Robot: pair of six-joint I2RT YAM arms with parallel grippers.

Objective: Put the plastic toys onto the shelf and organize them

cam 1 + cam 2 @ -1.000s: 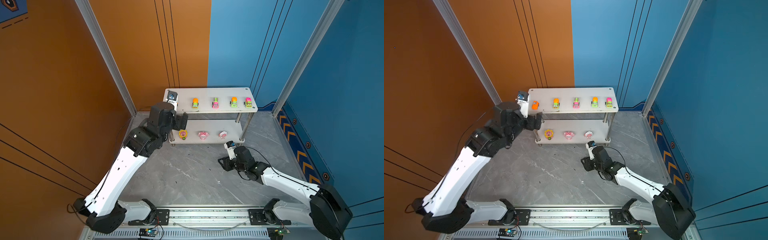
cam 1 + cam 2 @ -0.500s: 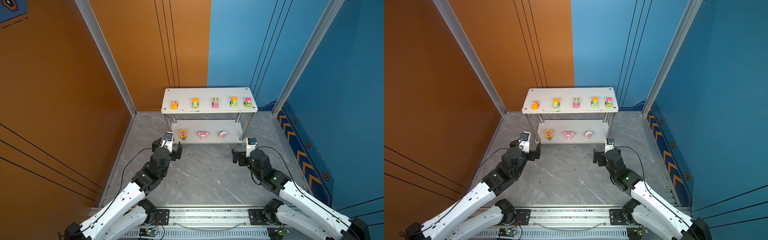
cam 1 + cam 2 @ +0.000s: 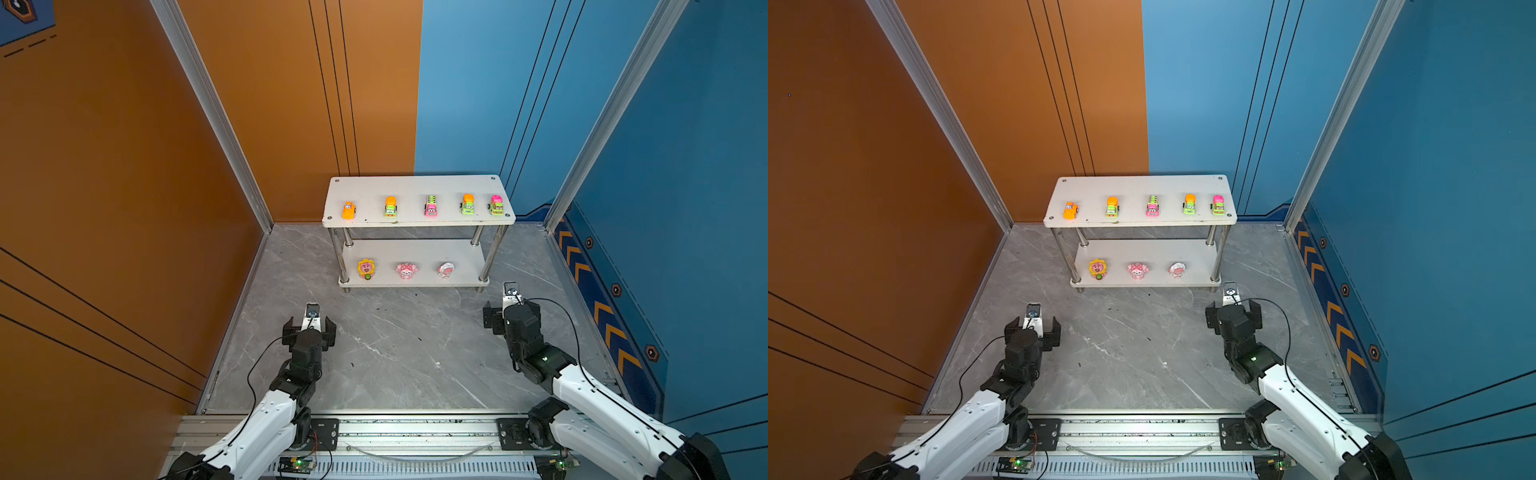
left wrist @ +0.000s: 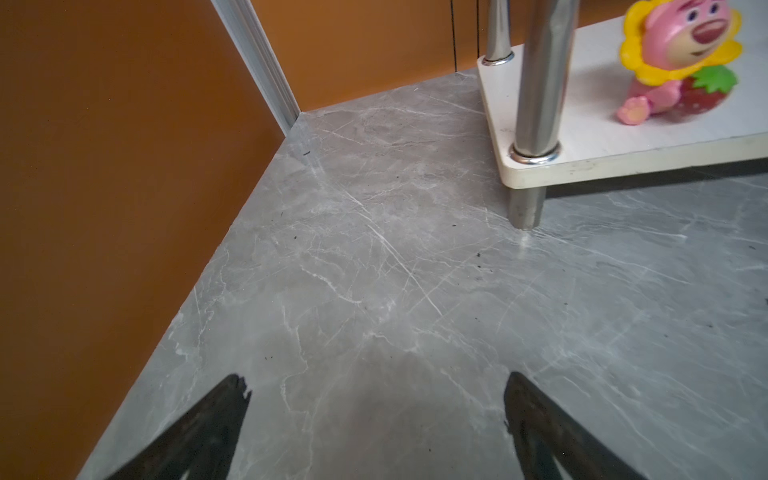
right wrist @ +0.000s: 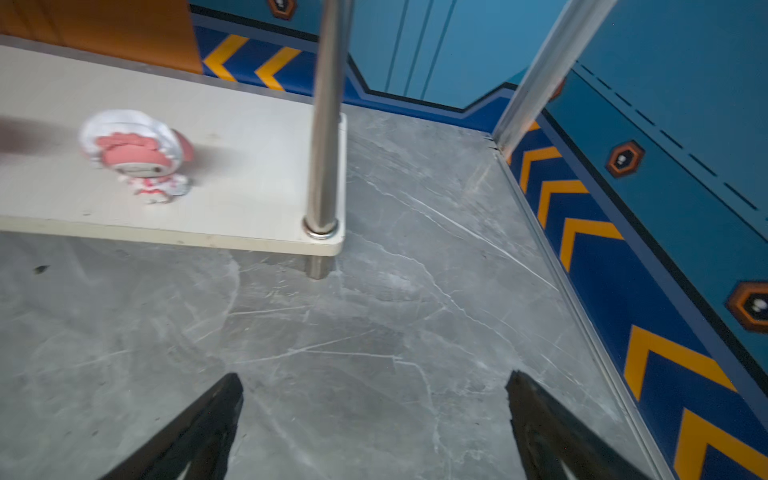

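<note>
Shelf: five cars in row on top board, three figurines on lower. Left pincer, right pincer spread, empty, low over bench before shelf. All judged light, rigid, slick: grip cars across flanks, figurines across head

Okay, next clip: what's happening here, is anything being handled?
Nothing is held right now. The left tool and right tool are both open and empty, low over the floor in front of the shelf. Five toy cars line its top board and three figurines its lower one; no toy shows on the floor.
</note>
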